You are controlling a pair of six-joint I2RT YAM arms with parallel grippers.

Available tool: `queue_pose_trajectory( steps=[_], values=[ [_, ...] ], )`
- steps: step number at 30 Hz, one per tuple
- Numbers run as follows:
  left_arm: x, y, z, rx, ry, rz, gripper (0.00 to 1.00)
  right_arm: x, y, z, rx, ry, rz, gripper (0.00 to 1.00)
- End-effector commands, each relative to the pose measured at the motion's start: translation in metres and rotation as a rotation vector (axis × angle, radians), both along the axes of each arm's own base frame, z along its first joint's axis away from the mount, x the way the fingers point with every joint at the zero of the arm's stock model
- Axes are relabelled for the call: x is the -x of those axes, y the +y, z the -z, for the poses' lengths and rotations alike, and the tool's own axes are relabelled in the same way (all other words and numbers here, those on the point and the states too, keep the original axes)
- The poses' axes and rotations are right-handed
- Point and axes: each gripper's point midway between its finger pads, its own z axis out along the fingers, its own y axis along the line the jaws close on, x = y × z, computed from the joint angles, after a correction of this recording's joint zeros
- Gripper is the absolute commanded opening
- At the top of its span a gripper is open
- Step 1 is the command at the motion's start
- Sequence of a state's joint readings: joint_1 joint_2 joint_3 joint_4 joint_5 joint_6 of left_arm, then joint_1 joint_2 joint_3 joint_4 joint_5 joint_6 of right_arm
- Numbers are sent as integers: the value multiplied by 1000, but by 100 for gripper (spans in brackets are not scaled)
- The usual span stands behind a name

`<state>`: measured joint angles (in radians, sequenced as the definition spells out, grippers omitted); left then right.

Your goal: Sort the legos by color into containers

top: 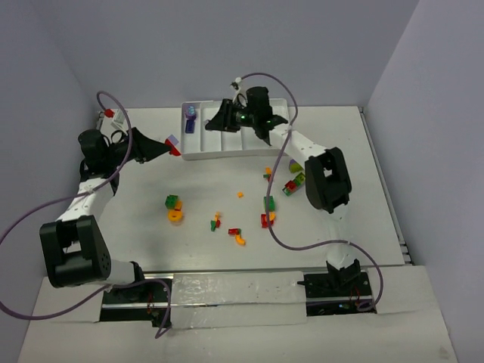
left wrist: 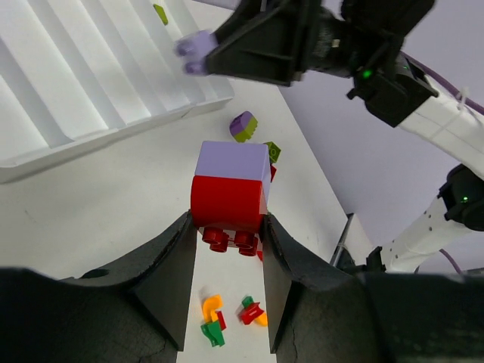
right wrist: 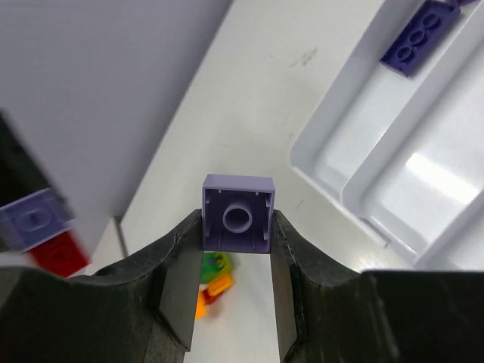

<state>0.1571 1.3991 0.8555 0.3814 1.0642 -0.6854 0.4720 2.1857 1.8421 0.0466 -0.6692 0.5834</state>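
Left claw (left wrist: 227, 231) grips red brick (left wrist: 227, 200) | right claw (right wrist: 237, 231) grips lilac brick (right wrist: 238, 212) | end compartment (right wrist: 355, 128) — purple brick (right wrist: 412, 38)

I read the white rectangular plastic tray (right wrist: 352, 132) as glossy (it throws glare), the lilac square plastic brick (right wrist: 238, 214) as smooth.

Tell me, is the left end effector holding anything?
Holding: the left end effector pinches a red brick with a lilac brick on it.

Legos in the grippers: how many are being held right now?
3. The left gripper clamps a red lego with a stacked lavender lego joined to it. The right gripper clamps a single lavender lego. Nothing else seems held.
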Motion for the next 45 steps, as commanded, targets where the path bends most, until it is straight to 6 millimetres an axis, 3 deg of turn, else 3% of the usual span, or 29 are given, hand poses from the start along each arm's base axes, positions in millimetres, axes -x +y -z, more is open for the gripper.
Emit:
queue_pose_trajectory(
  steps=[1,11,17,22,30,32,34,36,40,45],
  values=[
    [8,13,-7,-36,-64,-17,0,-20,24,29,120,-22,52,0],
    [6,28,-2,-40,-65,-76,0,-39,72,81,127,-46,63,0],
    [6,30,0,-46,-67,-87,0,-50,77,83,114,-57,90,1],
    [4,31,1,-46,-66,-91,0,-56,78,77,99,-76,113,15],
    [4,32,3,-49,-65,-95,0,-56,79,75,92,-85,106,13],
    [4,31,2,-51,-69,-93,0,-57,78,75,91,-84,111,28],
    [4,31,3,-52,-67,-94,0,-56,80,74,89,-85,111,52],
    [3,32,3,-56,-68,-95,0,-56,80,74,88,-88,109,69],
    [2,33,4,-62,-69,-97,0,-55,81,72,87,-92,106,85],
    [1,32,9,-87,-78,-73,0,-44,85,48,42,-101,46,91]
  ],
)
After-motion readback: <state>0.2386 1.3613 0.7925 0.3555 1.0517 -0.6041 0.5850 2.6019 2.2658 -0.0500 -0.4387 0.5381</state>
